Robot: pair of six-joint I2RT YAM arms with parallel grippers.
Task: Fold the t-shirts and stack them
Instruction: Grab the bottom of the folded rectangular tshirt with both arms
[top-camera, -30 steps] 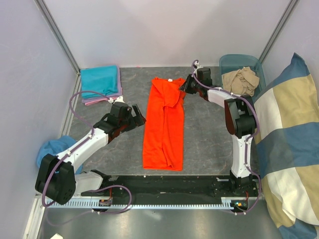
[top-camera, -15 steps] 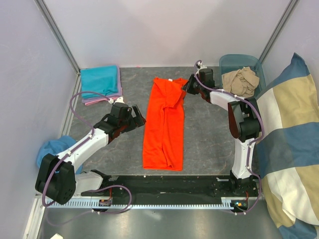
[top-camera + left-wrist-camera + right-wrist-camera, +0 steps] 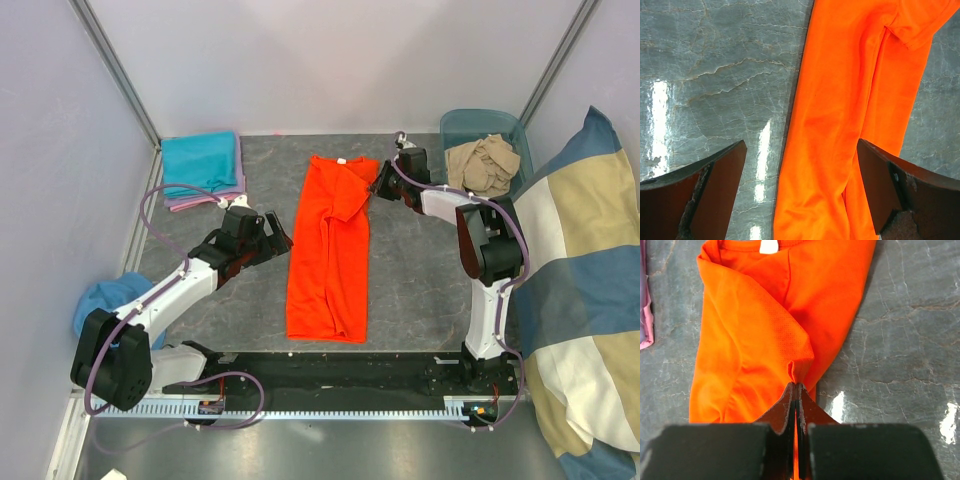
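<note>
An orange t-shirt [image 3: 330, 255] lies lengthwise on the grey table, folded into a long strip, with its white neck label [image 3: 769, 246] at the far end. My right gripper [image 3: 380, 186] is shut on a pinch of the sleeve edge [image 3: 799, 367] at the shirt's [image 3: 765, 325] upper right. My left gripper [image 3: 281, 238] hovers open over the left edge of the shirt [image 3: 855, 115], its fingers [image 3: 720, 185] wide apart with nothing between them. A folded teal t-shirt [image 3: 203, 158] rests on a pink-lilac one [image 3: 182, 206] at the back left. A beige t-shirt [image 3: 485, 160] lies crumpled in a bin.
A clear blue bin [image 3: 478, 121] stands at the back right. A big blue-and-beige cushion [image 3: 580, 290] fills the right side. A blue cloth [image 3: 100, 300] lies by the left wall. White walls close in the table.
My right gripper has moved a little to the right, drawing the pinched sleeve outward with it. The left arm has stayed put.
</note>
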